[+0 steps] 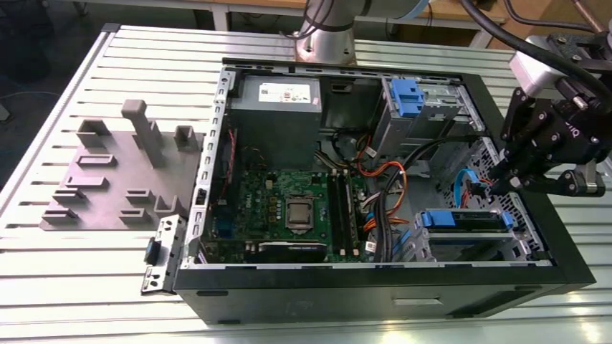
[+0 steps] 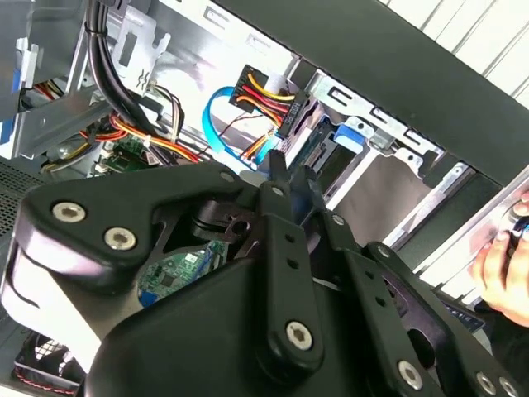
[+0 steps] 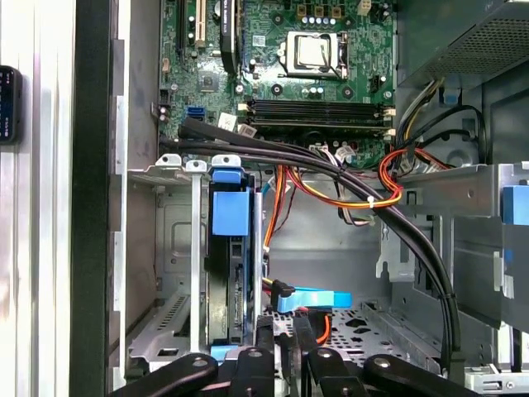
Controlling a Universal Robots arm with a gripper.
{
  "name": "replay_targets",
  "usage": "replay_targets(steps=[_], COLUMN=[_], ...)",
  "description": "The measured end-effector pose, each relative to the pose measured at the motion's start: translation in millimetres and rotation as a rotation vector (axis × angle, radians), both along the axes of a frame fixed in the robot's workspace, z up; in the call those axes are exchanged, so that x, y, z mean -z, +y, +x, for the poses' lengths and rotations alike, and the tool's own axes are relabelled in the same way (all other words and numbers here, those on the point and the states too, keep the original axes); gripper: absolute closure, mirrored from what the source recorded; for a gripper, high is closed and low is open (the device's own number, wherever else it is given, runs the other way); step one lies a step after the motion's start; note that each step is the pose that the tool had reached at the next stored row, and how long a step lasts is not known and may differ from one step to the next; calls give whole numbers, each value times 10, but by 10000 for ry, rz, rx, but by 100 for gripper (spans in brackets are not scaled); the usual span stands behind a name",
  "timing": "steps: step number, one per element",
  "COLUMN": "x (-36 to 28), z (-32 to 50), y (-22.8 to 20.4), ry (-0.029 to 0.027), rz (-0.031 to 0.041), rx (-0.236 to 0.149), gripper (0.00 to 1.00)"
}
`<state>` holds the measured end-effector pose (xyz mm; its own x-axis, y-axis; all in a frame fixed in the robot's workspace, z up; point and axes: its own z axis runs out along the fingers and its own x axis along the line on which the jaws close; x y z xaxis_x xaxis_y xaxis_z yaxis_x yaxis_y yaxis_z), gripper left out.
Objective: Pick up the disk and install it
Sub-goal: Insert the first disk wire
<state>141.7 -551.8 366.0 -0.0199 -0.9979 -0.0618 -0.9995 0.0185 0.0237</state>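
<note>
Tool (image 1: 505, 185) hangs over the open computer case (image 1: 535, 236) at the exterior view's right, above the drive-bay corner. Its black fingers (image 2: 277, 178) are pressed together at the tips in the second wrist view, with nothing pinched between them; the same fingertips (image 3: 263, 331) stand close side by side in the first wrist view.

Disk (image 3: 229, 273) sits just below and beside the tool, already seated on edge in the metal drive cage (image 3: 165, 248), blue rail end (image 3: 229, 211) facing outward. In the exterior view the disk (image 1: 466, 220) lies in the bay directly under the tool. Tool and disk are apart, not touching.

Blue flat data cable (image 3: 312, 299) ends next to the fingertips; in the second wrist view a black power connector (image 2: 285, 112) with red, yellow and black wires hangs just ahead of the tool.

Farther from the tool: motherboard (image 1: 287, 208) with bare processor (image 3: 314, 51), grey power supply box (image 1: 277, 107), a second blue-fronted bay (image 1: 406, 97).

Case rests on a slatted metal desk (image 1: 86, 272); grey fixture plate (image 1: 115, 179) lies well away from the tool.

A person's hand (image 2: 504, 265) appears at the edge of the second wrist view, beyond the case wall.
</note>
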Motion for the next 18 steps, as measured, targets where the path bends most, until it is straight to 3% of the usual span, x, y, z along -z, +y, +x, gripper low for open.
replay_targets(steps=[9,16,17,18], x=[44,104,113,122], z=[81,123,126,127], y=[64,99,103,105], ry=[13,12,12,12], rz=[-26,-130,-129,-131], rx=[0,-9,-12,-12], gripper=[76,75,69,69])
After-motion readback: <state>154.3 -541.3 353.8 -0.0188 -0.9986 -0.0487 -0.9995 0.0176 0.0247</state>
